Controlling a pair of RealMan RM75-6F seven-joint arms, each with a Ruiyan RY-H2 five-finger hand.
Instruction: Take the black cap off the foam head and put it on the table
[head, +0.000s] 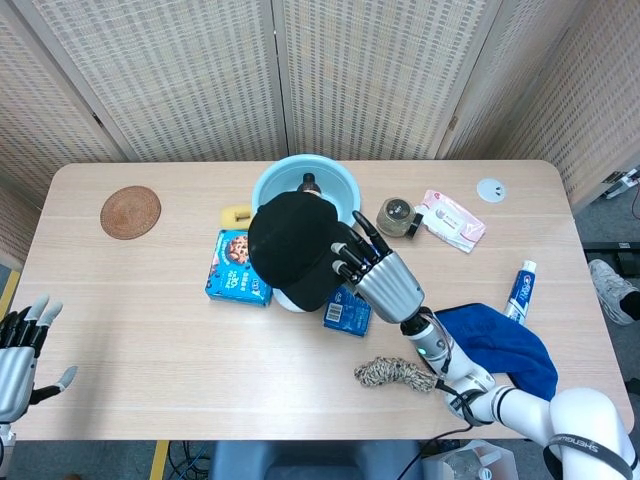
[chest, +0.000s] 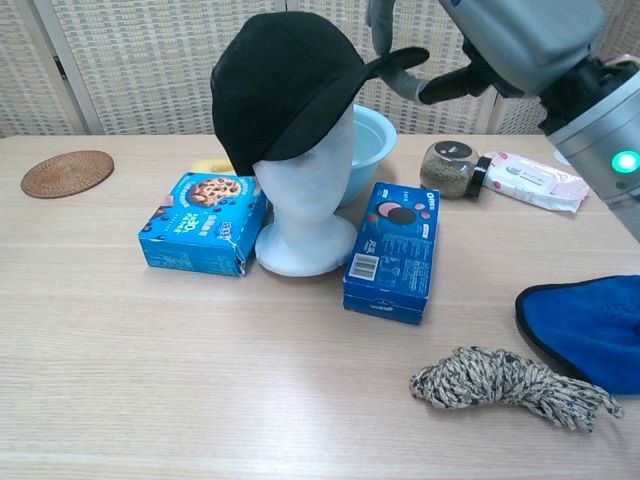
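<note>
From the head view, the right hand (head: 385, 283) pinches the brim of the black cap (head: 292, 247); the left hand (head: 20, 345) hangs open, fingers spread, at the counter (head: 150, 320) edge.

From the chest view, the cap is tilted up off the foam head (chest: 305, 200), so lifting is under way. Next, it needs carrying clear and lowering onto bare counter.

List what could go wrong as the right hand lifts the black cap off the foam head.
1. The right hand holds the black cap only by its brim, and the crown still hugs the foam head; the brim may slip free.
2. The snug crown could drag the foam head over onto the blue cookie boxes beside it.
3. The blue basin sits right behind; a dropped cap could land in it rather than on the table.
</note>
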